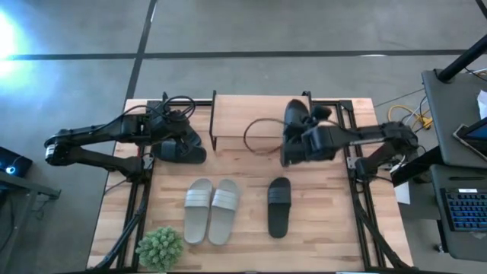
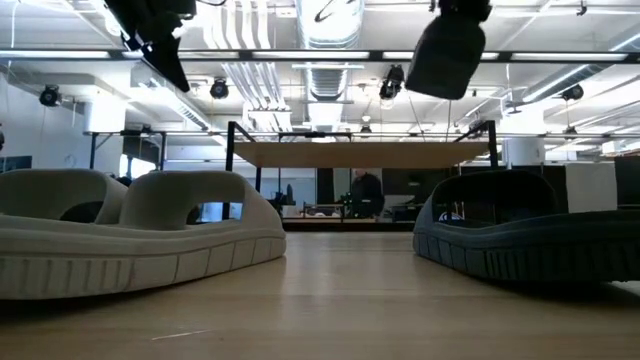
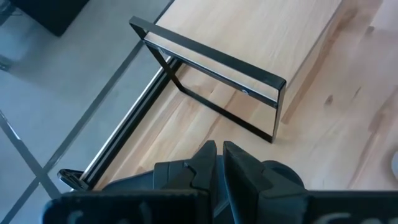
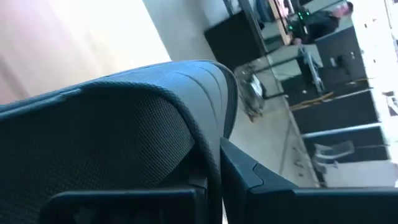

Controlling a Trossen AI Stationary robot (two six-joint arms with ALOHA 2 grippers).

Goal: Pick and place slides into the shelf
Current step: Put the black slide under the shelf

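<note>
Seen from above, my right gripper [image 1: 294,143] is shut on one black slide [image 1: 296,114] over the right end of the shelf [image 1: 243,114], a light plank on a black wire frame. The low view shows that slide [image 2: 447,50] high above the shelf [image 2: 360,153]. The other black slide [image 1: 279,206] and the grey-white pair [image 1: 211,210] lie sole-down on the table, nearer than the shelf. My left gripper [image 1: 179,146] waits shut beside the shelf's left end, and its wrist view shows the wire end frame [image 3: 214,81]. My right gripper holds the black slide by its wide strap, with the mesh lining [image 4: 118,137] facing the camera. One finger [image 4: 261,186] lies against the strap's outer edge; the other is hidden under the strap. The slide is lifted clear and hangs above the shelf.
A green potted plant [image 1: 160,247] stands at the table's near left corner. A brown cable loop [image 1: 262,137] hangs from my right arm over the shelf's near edge. A desk with a keyboard [image 1: 464,209] stands off the table's right side. A person [image 2: 366,192] is far behind the shelf.
</note>
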